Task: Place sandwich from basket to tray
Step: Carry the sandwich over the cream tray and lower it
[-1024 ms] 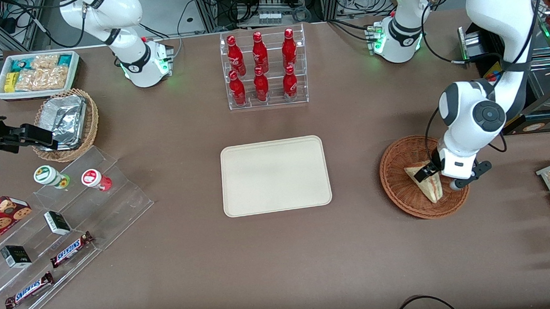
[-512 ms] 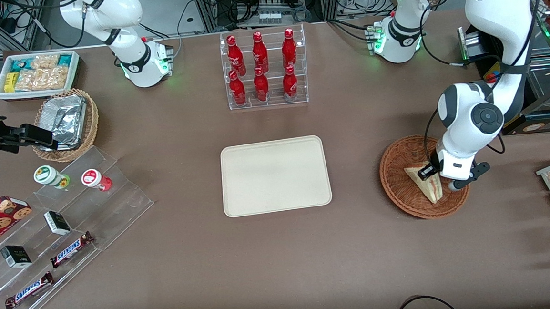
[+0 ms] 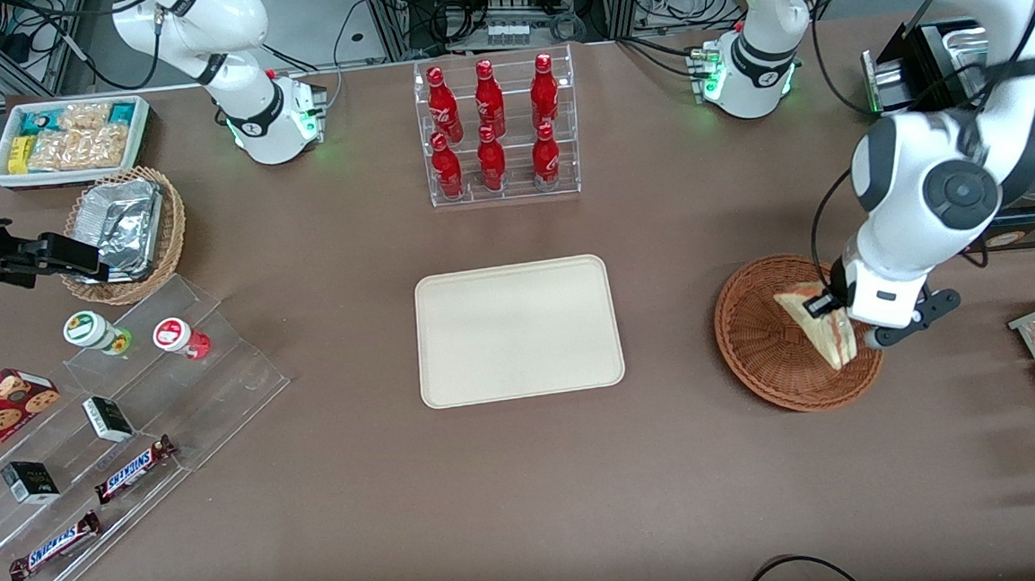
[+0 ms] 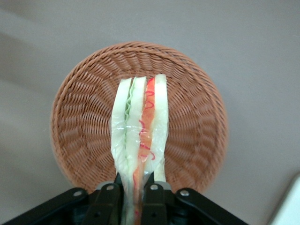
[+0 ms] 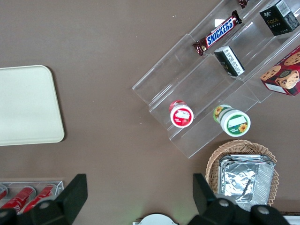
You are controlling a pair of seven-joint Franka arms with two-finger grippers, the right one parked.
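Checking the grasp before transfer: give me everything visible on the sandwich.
The sandwich is a triangular wedge of pale white bread with green and red filling layers along its cut edge, in what looks like clear wrap. The gripper is shut on one end, fingers pressing both bread faces. It hangs above the basket, apparently lifted off the weave, and is not yet over the tray.

Left arm: glossy white rounded shells, dark grey joint bands, round dark grey cap on big joint. Black cables along links. Base point(image 3: 747, 74) white with green light, silver connector block. Gripper point(image 3: 829, 307) on white wrist block, black fingers point(image 4: 107, 204), round screw heads on black finger mounts.
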